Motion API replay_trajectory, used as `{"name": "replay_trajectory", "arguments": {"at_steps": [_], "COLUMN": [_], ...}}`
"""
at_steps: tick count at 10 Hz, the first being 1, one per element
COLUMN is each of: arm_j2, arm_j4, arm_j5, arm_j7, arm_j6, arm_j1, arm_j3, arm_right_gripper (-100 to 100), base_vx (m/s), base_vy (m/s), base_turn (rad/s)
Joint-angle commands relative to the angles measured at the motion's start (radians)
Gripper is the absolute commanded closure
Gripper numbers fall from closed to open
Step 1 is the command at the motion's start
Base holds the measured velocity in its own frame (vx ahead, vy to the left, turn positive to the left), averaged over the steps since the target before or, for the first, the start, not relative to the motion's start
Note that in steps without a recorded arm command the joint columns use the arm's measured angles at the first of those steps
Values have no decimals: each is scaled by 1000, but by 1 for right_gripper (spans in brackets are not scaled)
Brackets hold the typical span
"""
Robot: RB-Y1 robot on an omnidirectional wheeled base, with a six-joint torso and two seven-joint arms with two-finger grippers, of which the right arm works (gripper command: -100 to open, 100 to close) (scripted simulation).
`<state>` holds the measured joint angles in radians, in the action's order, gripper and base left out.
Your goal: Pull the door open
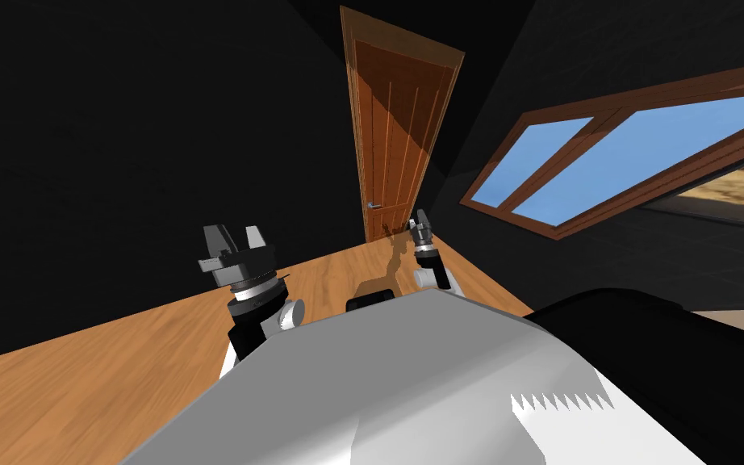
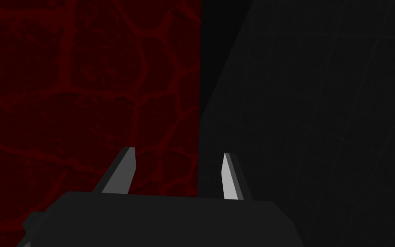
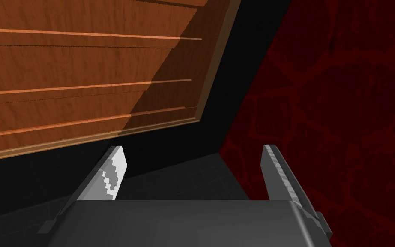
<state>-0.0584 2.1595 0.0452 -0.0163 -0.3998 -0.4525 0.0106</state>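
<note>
A brown wooden panelled door [image 1: 394, 137] stands shut in its frame at the end of the wood floor, with a small grey lever handle [image 1: 374, 206] low on its left side. My right gripper [image 1: 420, 219] is raised in front of the door's lower right, a little right of the handle, fingers open and empty. Its wrist view looks along the door's panels [image 3: 76, 77] and frame edge, past open fingers [image 3: 112, 173]. My left gripper [image 1: 233, 240] is held up at the left, away from the door, open with nothing between its fingers [image 2: 128, 169].
Dark walls close in on both sides of the door. A wood-framed window [image 1: 604, 153] slants across the right wall. The wood floor [image 1: 120, 363] runs from me to the door. A dark red veined surface [image 3: 333, 111] shows beyond the door frame in the right wrist view.
</note>
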Motion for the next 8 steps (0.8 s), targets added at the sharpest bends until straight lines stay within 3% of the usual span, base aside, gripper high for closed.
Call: {"name": "replay_trajectory", "arguments": {"at_steps": [1,8], "arm_j2": [-7,-31], "arm_j4": [-41,-167], "arm_j5": [1,1], "arm_j7": [9,39], "arm_j6": [-14,-57], "arm_j1": [12,48], "arm_j3": [-2,-3], "arm_right_gripper": [-100,-100], "base_vx": [133,100], "base_vy": [14,-2], "base_turn": [26,14]}}
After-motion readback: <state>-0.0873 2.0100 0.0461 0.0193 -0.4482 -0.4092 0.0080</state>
